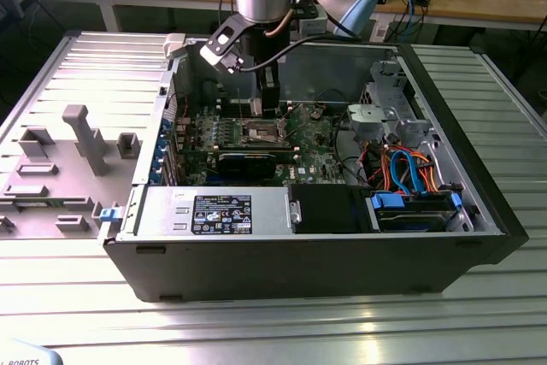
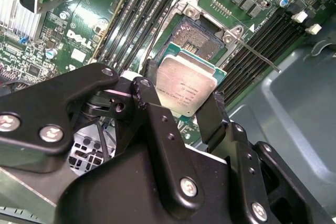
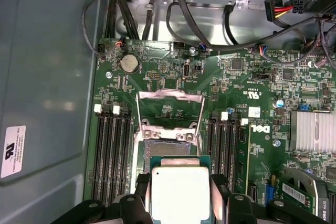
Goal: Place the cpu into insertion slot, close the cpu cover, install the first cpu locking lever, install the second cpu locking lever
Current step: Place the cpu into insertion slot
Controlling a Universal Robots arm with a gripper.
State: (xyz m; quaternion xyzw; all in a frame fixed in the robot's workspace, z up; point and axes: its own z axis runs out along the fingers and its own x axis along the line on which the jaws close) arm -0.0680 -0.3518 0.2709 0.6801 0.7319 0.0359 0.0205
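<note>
the cpu [image 2: 186, 90] [image 3: 180, 192], one flat square chip with a dull silver-grey metal top and a thin green edge, is pinched on two opposite sides by the one black gripper [image 2: 181, 103] [image 3: 180, 187], so the fingers are clenched on it. count two black metal fingers [image 2: 147, 95], blocky, with bolted linkages behind them. the chip hangs tilted just over the near edge of the insertion slot [image 2: 202, 38] [image 3: 167, 148], not seated. one slot, a square socket with a dark pin field and a shiny metal rim; part of the dark centre shows past the chip in both wrist views. one cpu cover [image 3: 170, 111], a thin silver square frame with a window, is flipped open on the far side of the socket, green board visible through the window. two thin bare-metal wire levers [image 2: 257, 56], one along each side of the socket, both unlatched. two banks of long narrow black memory slots [image 3: 113, 150] flank the socket. one round silver coin battery [image 3: 129, 63] and one finned silver heatsink [image 3: 315, 129] sit on the green circuit board [image 3: 231, 87]. in the exterior view the gripper [image 1: 269, 100] points straight down over the slot [image 1: 262, 132] inside the one open black computer case [image 1: 299, 262], which lies on a ribbed grey metal table [image 1: 256, 314]. several grey plastic fixtures [image 1: 85, 138] stand at the exterior view's left.
</note>
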